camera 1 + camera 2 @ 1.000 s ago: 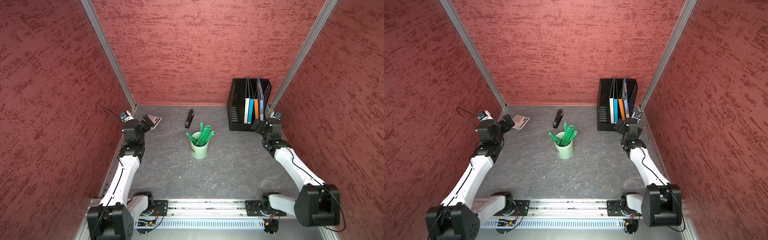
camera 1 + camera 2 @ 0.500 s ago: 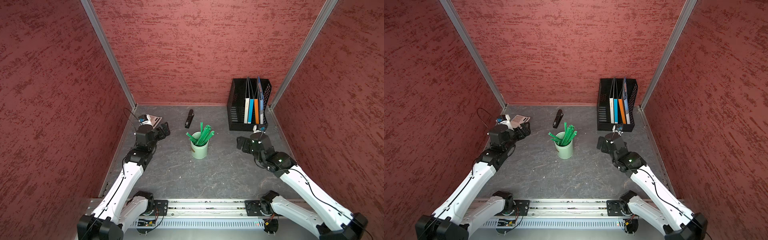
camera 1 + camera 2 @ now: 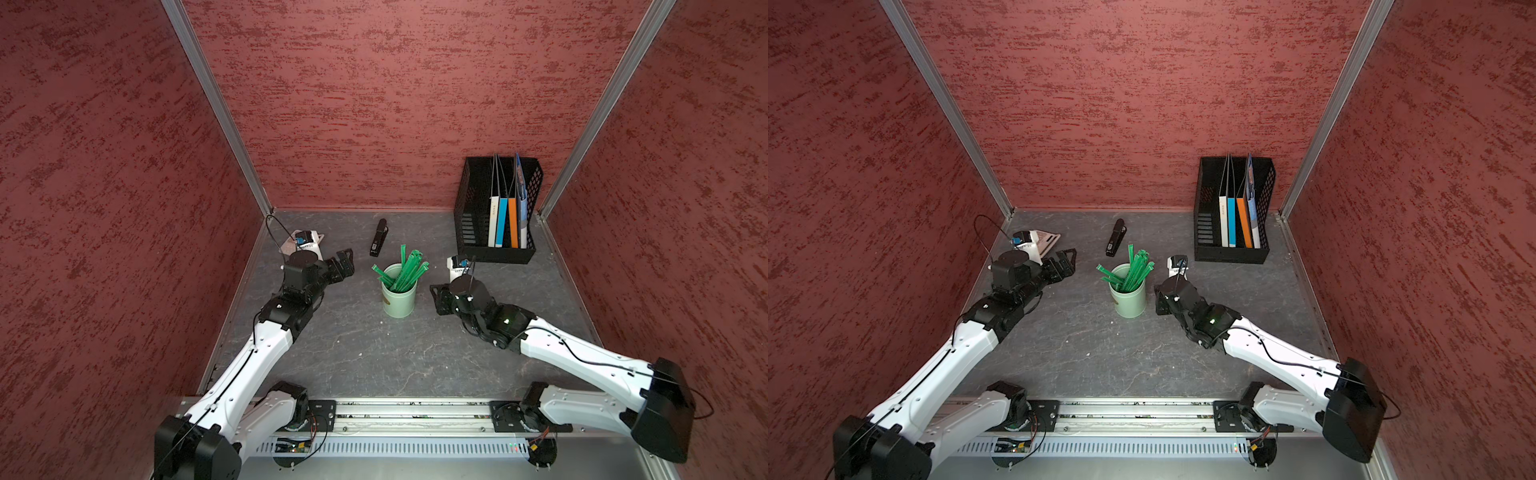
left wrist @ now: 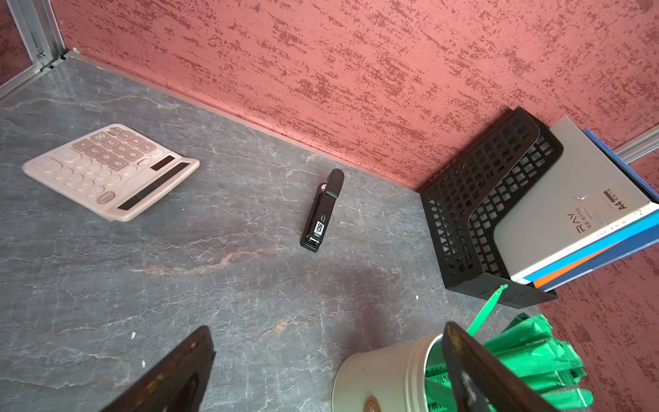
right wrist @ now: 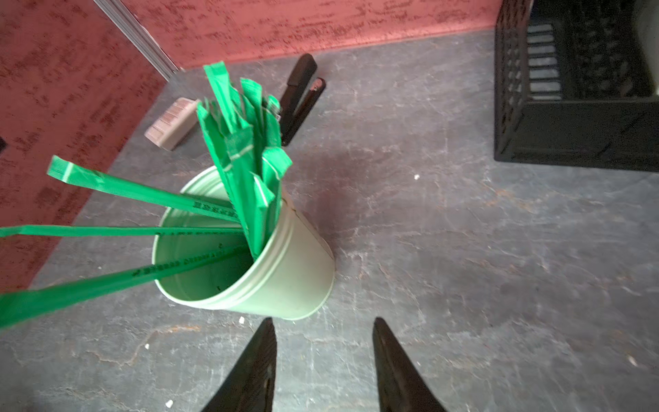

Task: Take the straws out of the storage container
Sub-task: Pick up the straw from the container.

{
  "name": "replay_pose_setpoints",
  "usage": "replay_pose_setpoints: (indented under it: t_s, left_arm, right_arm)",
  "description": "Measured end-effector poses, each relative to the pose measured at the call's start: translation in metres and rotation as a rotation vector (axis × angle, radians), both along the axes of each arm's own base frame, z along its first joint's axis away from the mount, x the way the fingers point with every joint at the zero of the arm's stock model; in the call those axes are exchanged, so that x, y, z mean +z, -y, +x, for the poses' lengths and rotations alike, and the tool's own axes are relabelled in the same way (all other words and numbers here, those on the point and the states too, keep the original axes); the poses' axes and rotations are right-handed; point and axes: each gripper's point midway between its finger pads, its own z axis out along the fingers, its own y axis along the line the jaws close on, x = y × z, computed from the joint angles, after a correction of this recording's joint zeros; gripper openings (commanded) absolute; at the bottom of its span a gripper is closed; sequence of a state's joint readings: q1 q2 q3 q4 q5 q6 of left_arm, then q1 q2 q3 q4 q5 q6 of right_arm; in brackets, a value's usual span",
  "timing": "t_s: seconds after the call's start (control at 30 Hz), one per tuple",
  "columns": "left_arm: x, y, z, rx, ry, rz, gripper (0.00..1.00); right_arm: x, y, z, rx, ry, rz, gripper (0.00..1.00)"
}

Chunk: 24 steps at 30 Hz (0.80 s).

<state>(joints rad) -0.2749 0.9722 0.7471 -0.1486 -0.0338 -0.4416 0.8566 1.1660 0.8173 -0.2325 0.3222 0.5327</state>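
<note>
I see the straws (image 3: 405,270) standing near-upright in the storage container (image 3: 399,299) mid-table, just left of my right gripper (image 5: 322,321), half-spread and empty; my left gripper (image 3: 345,266), spread wide, sits opposite, on the left.

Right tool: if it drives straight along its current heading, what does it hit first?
Most likely the cup, low on its side wall, just ahead of the right tool. Depth is unclear.

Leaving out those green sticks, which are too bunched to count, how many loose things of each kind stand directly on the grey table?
Mint-green cup: 1
Black stapler: 1
Calculator: 1
Black mesh file rack: 1
Total: 4
</note>
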Motion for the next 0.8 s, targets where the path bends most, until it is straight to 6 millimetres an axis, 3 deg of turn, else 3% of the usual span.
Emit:
replay_pose_setpoints:
  t_s: [0.13,0.3,0.8]
  left_arm:
    - [-0.005,-0.001,-0.005,0.003,0.002,-0.008,1.0]
    - [-0.008,-0.002,-0.005,0.006,-0.002,-0.013,1.0]
    - [-0.005,-0.007,-0.008,0.028,0.009,0.003,1.0]
  right_arm:
    - [0.005,-0.017,0.004,0.048,0.023,0.049,0.41]
    - [-0.003,-0.032,0.007,0.085,0.012,0.066,0.4]
    - [-0.012,-0.045,0.019,0.089,0.018,0.078,0.27]
